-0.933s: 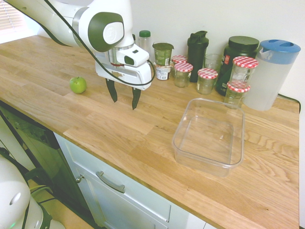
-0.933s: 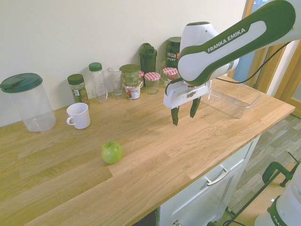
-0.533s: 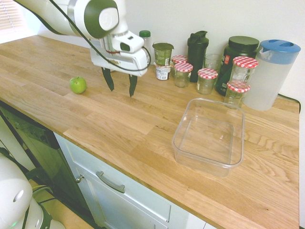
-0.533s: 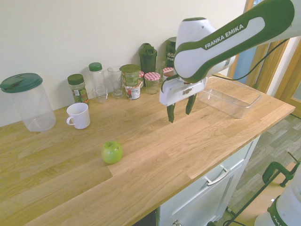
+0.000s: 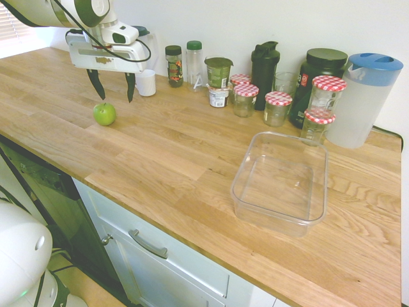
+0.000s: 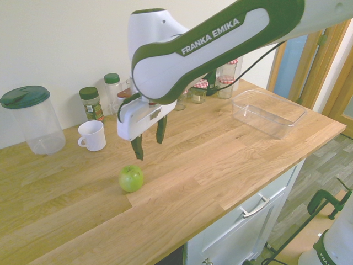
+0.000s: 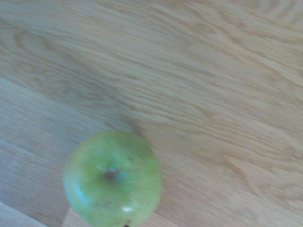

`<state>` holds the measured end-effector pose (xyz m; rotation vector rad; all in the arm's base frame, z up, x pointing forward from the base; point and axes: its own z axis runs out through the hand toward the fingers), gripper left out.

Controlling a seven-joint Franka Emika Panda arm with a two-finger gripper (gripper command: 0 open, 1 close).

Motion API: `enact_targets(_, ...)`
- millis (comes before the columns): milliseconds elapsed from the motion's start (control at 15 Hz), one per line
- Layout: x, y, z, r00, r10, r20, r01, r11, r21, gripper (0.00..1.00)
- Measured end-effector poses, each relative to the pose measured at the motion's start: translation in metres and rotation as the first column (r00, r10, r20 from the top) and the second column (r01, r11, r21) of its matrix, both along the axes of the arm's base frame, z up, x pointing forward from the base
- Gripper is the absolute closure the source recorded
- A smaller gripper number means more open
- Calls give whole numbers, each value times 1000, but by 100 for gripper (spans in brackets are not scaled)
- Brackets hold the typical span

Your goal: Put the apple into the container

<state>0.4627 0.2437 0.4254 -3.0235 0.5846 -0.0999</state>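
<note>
Evidently the approach step: the open, empty gripper point(image 5: 112, 101) hangs near and above the apple point(image 5: 104, 114).
The apple sits on the counter point(image 5: 172, 153), well apart from the tub point(image 5: 279, 185); the next move calls for centring, then lowering. Its stem hollow points up; being nearly round, it shows no clear long axis.

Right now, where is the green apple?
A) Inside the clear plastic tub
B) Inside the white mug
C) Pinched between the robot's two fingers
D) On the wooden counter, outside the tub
D: the apple sits on the wooden counter, well away from the clear tub, with the open gripper above it.
</note>
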Motion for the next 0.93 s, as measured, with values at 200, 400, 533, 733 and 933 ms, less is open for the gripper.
enact_targets(200, 1, 37, -10, 997, 77, -19, -77, 997, -13, 0)
enact_targets(400, -1, 56, -29, 992, 121, -38, -123, 992, -34, 0)
enact_targets(533, -2, 61, -37, 990, 134, -35, -136, 989, -51, 0)
enact_targets(733, -1, 68, -52, 989, 143, -33, -145, 987, -71, 0)
enact_targets(933, 2, 69, -63, 989, 147, -29, -148, 986, -76, 100)
